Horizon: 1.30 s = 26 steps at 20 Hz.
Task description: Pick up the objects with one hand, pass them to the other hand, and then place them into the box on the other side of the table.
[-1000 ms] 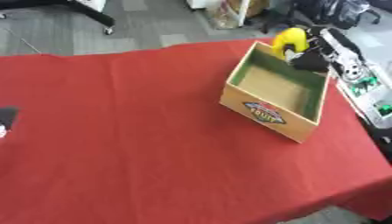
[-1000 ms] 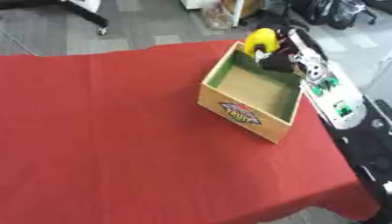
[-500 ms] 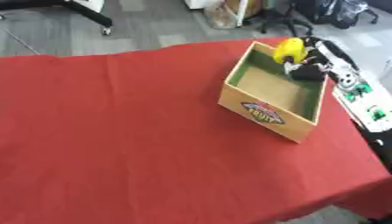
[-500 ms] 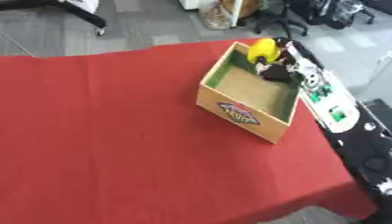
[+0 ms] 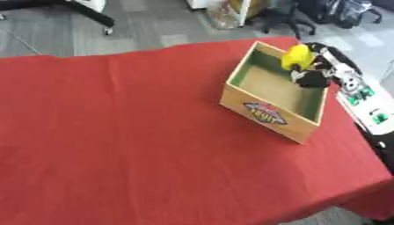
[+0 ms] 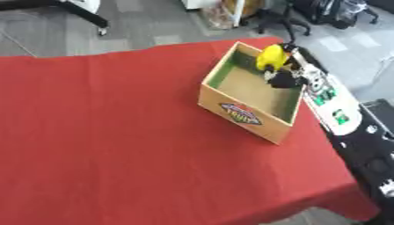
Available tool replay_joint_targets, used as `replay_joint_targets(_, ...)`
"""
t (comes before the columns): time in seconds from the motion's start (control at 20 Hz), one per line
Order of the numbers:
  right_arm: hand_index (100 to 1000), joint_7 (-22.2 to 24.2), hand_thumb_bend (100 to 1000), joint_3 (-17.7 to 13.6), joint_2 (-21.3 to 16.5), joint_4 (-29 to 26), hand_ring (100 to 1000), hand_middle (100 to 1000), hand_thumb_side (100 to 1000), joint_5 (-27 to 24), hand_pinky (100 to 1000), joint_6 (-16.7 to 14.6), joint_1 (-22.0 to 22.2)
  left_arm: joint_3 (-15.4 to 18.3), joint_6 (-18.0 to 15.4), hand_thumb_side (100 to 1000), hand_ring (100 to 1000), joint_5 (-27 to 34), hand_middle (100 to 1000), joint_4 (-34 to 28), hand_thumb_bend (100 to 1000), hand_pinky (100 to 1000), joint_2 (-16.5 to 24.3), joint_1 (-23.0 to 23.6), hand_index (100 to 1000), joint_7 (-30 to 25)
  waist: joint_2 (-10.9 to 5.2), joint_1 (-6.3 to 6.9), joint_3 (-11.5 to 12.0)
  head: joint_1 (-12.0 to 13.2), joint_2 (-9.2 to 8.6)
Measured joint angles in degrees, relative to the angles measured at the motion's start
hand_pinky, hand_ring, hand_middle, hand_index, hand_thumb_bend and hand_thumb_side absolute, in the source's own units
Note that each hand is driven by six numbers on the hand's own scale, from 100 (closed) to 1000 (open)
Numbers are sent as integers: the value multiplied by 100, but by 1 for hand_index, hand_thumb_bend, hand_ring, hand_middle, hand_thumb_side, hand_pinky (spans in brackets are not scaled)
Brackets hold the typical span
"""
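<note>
In the left eye view, my right hand (image 5: 314, 75) has come further in over the far right corner of the box (image 5: 265, 115) than it was a second ago, and it now sits lower, its dark fingers still above the rim. The yellow object (image 5: 297, 57) is in it, my fingers curled round its lower side, and most of its rounded body shows above the box's far wall. So I judge the handover is done and this is the placing step: the object is over the box's open inside but not yet down on the floor of it. My forearm runs in from the right edge, along the table's right side, wrist bent toward the box. The red tablecloth (image 5: 123, 132) has nothing else on it that I can see.

In the right eye view, the same grip shows from slightly further over: my right hand (image 6: 285, 79) reaches across the box's right wall, the yellow object (image 6: 271, 57) held above and behind my fingers, near the far corner. My left hand shows in neither view.
</note>
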Motion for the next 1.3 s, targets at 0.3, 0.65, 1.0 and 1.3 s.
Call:
replay_joint_targets(0.3,956,7,185,0,0,31,865,933,129,19,882,34,6,2,23,460,677,0,635,0,515,819,0,17,779,10,4,0,0,26,1)
replay_joint_targets(0.65,1000,135,367,-1,1,40,896,956,100,86,917,-44,9,5,39,462,678,-1,635,0,499,819,0,29,780,18,4,0,0,32,2)
replay_joint_targets(1.0,993,243,231,-38,1,133,868,935,100,-21,895,-212,9,8,49,464,678,-21,635,0,489,819,0,40,778,25,4,3,1,84,9)
replay_joint_targets(1.3,951,-513,100,-122,46,0,808,898,631,-711,873,-116,-13,73,53,459,679,-24,635,0,500,813,9,41,777,56,4,41,8,416,32)
